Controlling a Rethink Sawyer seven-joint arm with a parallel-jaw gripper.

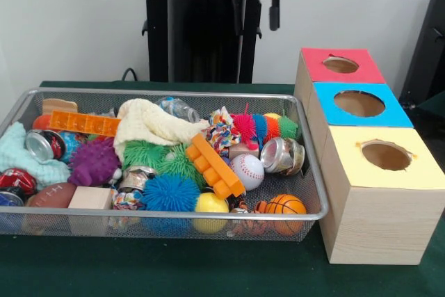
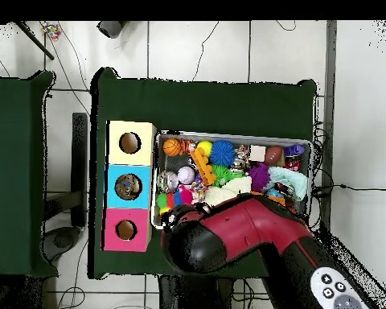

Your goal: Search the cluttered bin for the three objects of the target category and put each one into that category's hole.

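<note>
A wire mesh bin [image 1: 316, 193] holds mixed clutter. In it I see a baseball [image 1: 247, 170], a small basketball [image 1: 285, 205], a yellow ball [image 1: 211, 204] and a brown football [image 1: 50, 195]. Crushed cans lie at the right [image 1: 281, 155] and the left [image 1: 43, 145]. Spiky balls in blue [image 1: 170, 193], purple [image 1: 92, 163] and green [image 1: 146, 153] sit in the middle. Right of the bin stand three boxes with round holes: red [image 1: 341, 65], blue [image 1: 359, 104], yellow [image 1: 386, 156]. My gripper [image 1: 257, 27] hangs high behind the bin, open and holding nothing. From overhead the arm [image 2: 228, 237] hides it.
Two orange toy bricks [image 1: 214, 166] [image 1: 85, 123], a cream cloth [image 1: 149, 123], a wooden block [image 1: 90, 198] and a red can [image 1: 17, 180] also fill the bin. Overhead, something lies inside the blue box's hole [image 2: 128, 187]. The arm covers the bin's edge nearest the base.
</note>
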